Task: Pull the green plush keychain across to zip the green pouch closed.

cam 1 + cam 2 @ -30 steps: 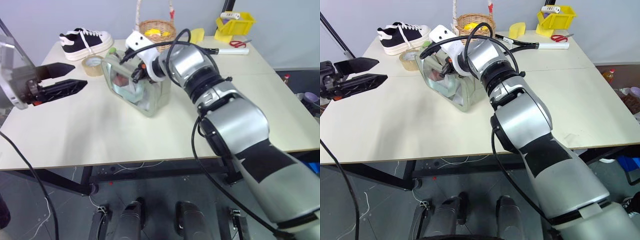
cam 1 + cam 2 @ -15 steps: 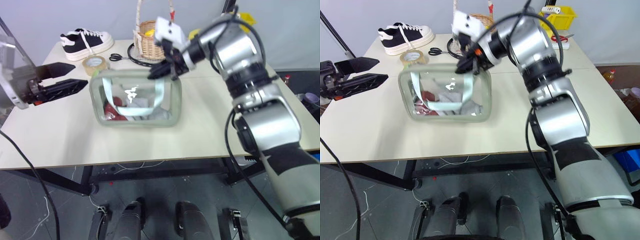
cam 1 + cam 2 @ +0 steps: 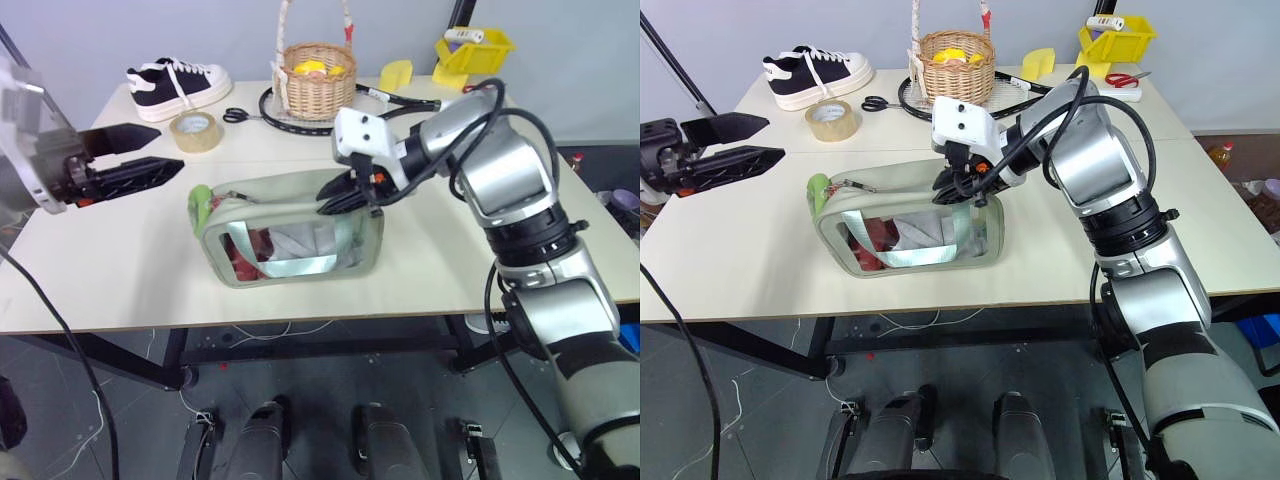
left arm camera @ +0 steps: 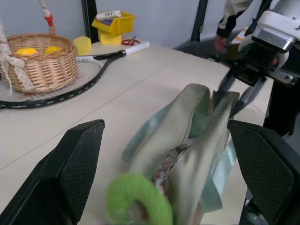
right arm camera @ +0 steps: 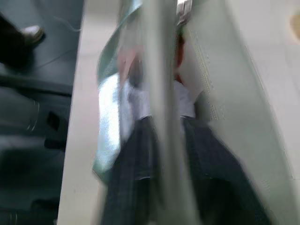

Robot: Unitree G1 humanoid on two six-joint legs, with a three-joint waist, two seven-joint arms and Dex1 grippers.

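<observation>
Right claw part-open astride green pouch top rim; left claw wide, empty.

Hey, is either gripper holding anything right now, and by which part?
Left gripper holds nothing. Right gripper is at the green pouch's top right end; whether it grips cannot be told.

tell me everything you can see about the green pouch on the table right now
The green pouch is a pale sage-green, boxy soft bag with a clear plastic window showing red and white contents, and a light green strap across the front. It lies on the table near the front edge, leaning back. The green plush keychain hangs at its left end, the zipper track running along the top. The right gripper sits at the top right corner, its fingers either side of the pouch's top rim.
</observation>
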